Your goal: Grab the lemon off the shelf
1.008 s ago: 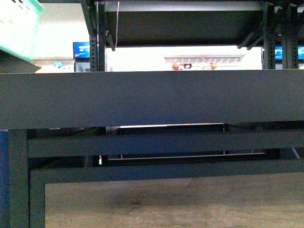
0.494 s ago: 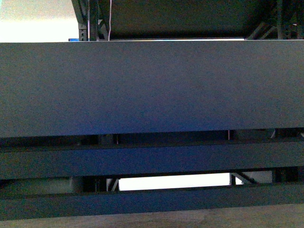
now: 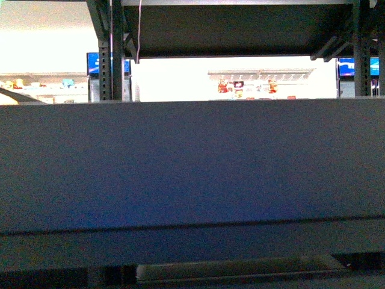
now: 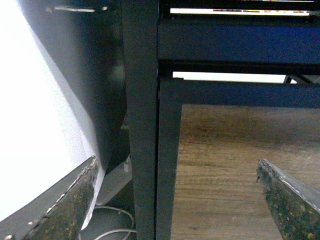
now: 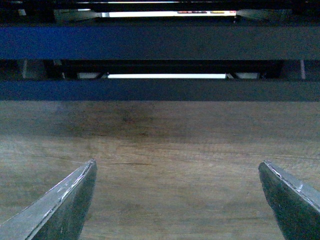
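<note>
shelf: a black metal rack fills the front view. The raised wall of one tray runs edge to edge from 9 to 3 o'clock, a darker tier hangs at 12 o'clock, and a perforated upright stands at 11 o'clock.
lemon: cannot be placed. The tray wall hides whatever lies behind it, and neither wrist view catches the fruit.
left claw: spread wide, with nothing between its worn, speckled fingers. It faces a leg of the shelf.
right claw: spread wide, nothing gripped. It faces two low rails of the shelf above a wood-grain floor.
cable: white and looped, beside the foot of the leg, seen from the left wrist.
background: a bright shop interior lies beyond the rack, with blue screens at 10 and 2 o'clock and red and yellow goods on far racks near 1 o'clock.
writing: no brand or label can be read. The far signs and packs are too small and washed out.
</note>
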Motion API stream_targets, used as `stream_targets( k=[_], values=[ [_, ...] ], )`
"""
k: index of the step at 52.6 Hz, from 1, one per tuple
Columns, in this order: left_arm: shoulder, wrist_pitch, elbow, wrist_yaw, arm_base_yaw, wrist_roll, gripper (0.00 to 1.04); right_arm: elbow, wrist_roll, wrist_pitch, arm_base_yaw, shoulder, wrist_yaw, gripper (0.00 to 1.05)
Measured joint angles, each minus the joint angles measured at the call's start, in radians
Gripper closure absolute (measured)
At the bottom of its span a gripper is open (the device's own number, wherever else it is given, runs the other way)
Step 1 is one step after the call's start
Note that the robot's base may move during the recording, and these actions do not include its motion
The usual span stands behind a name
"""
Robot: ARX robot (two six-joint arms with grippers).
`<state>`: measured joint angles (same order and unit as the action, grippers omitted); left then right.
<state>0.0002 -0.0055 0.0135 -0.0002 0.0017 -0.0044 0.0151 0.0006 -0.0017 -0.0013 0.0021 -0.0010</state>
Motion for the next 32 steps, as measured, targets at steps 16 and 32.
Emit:
stream_targets(
  k=[16, 32],
  values=[
    [0.000, 0.000, 0.000, 0.000, 0.000, 0.000, 0.08, 0.000, 0.000, 0.000, 0.000, 0.000, -0.001, 0.07],
    [0.000, 0.000, 0.000, 0.000, 0.000, 0.000, 0.08, 0.000, 0.000, 0.000, 0.000, 0.000, 0.000, 0.07]
  ],
)
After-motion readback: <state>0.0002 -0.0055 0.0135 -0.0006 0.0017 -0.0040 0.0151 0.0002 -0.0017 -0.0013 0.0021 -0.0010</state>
